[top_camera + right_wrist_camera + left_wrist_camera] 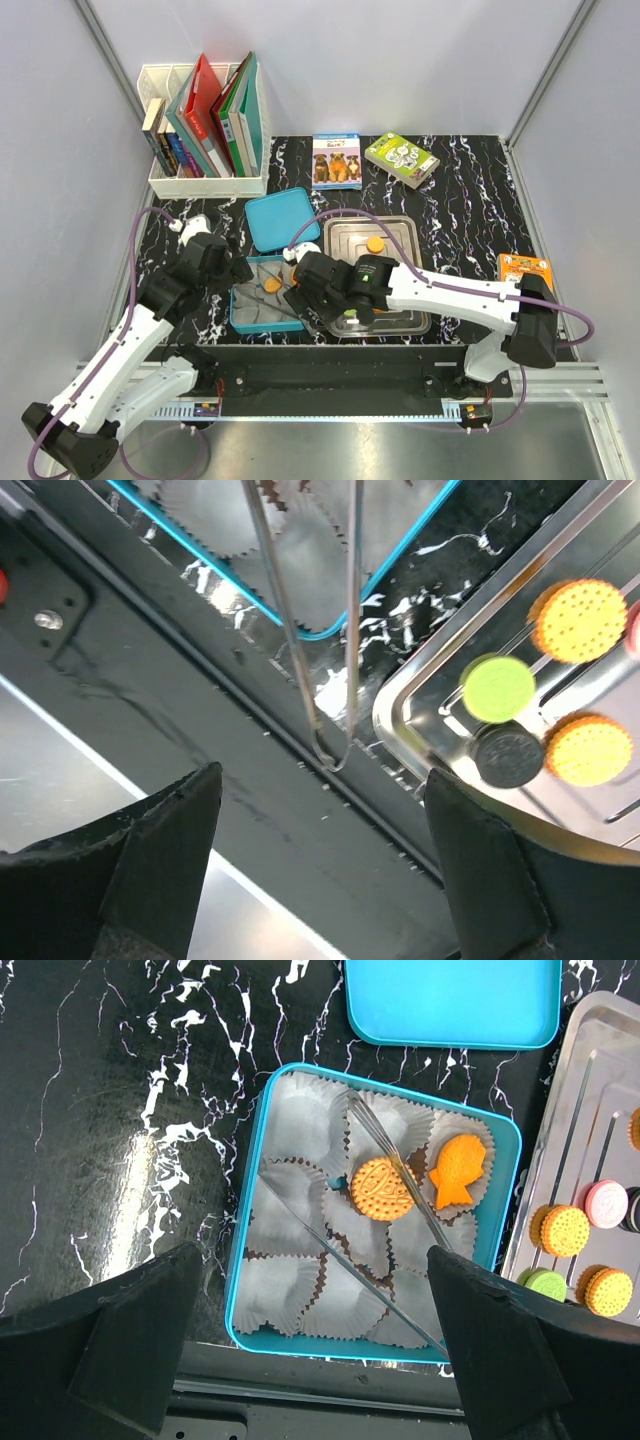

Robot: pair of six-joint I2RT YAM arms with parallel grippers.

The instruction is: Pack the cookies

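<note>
Two orange cookies, a round one (383, 1188) and a fish-shaped one (458, 1170), lie in paper cups inside the blue box (508, 1200). More cookies sit on the metal tray (420, 695): green (498, 688), black (508, 753) and two orange (580, 620); a pink one (606, 1203) shows in the left wrist view. Thin metal tongs (340, 1255) lie loose across the box, their looped end (335, 755) past its near edge. My left gripper (315, 1260) hangs open beside the box's left edge. My right gripper (322, 780) stands open over the tongs' loop, with nothing in its grip.
The blue lid (283, 218) lies behind the box. One orange cookie (375, 244) sits at the tray's far end. A white rack of books (205, 130) stands at the back left, two small boxes (337, 160) at the back, an orange packet (524, 268) at the right.
</note>
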